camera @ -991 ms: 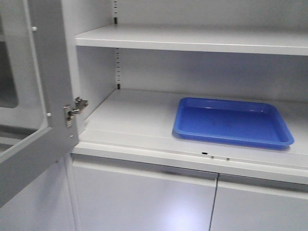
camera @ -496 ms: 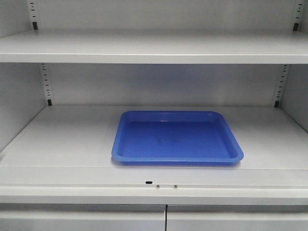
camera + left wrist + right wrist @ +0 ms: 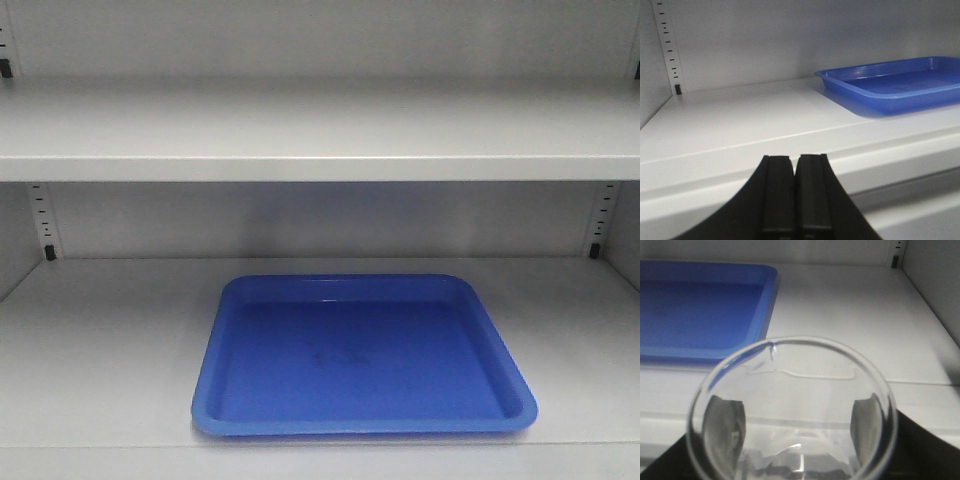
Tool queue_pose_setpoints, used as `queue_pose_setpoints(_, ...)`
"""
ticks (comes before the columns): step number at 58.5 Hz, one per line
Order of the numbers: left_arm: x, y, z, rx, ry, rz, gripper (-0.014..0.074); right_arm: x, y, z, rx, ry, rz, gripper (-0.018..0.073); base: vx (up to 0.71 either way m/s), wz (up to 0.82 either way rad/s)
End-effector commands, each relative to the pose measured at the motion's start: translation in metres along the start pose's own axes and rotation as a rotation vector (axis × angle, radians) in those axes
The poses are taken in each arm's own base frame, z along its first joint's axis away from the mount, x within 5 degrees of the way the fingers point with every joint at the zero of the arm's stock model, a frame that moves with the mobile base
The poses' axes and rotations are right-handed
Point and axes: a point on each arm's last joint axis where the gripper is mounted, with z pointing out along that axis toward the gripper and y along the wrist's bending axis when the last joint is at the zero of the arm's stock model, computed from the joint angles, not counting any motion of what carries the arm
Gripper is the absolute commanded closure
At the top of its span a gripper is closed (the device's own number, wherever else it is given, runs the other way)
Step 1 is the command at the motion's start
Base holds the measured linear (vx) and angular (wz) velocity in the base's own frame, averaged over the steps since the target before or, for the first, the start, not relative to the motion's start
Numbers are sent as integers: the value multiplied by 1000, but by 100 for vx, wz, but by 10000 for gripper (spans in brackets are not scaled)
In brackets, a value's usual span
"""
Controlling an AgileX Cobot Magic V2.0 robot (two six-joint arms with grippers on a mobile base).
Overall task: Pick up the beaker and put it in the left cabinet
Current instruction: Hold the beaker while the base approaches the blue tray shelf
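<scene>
The clear glass beaker (image 3: 790, 365) fills the bottom of the right wrist view, its round rim toward the camera. My right gripper (image 3: 792, 427) is shut on it, one dark finger (image 3: 726, 425) on each side, seen through the glass. It hangs just in front of the left cabinet's lower shelf (image 3: 850, 320), right of the blue tray (image 3: 700, 305). My left gripper (image 3: 795, 165) is shut on nothing, its black fingers together, before the shelf's front edge, left of the blue tray (image 3: 900, 82). In the front view the blue tray (image 3: 360, 355) lies mid-shelf; neither gripper nor beaker shows there.
An upper shelf (image 3: 320, 140) runs across above the tray. Slotted rails stand at the back corners (image 3: 42, 220) (image 3: 600, 215). The cabinet's right wall (image 3: 935, 285) and left wall (image 3: 650, 75) bound the shelf. A front lip (image 3: 880, 155) edges the shelf.
The front view has swung from the open cabinet door and left side to face the shelf squarely, then drawn closer; the tray now looks larger and lower in the frame.
</scene>
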Motion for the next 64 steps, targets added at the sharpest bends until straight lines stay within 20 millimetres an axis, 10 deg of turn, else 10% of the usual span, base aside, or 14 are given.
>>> queue_pose_setpoints(1, -3, 0, -1, -4, -86, -12, 595, -16, 1, -3, -22, -94, -20, 565, 26, -5)
queue_pose_setpoints(64, -3, 0, -1, -4, -86, -12, 595, -17, 3, -3, -42, -107, 17, 565, 6, -3)
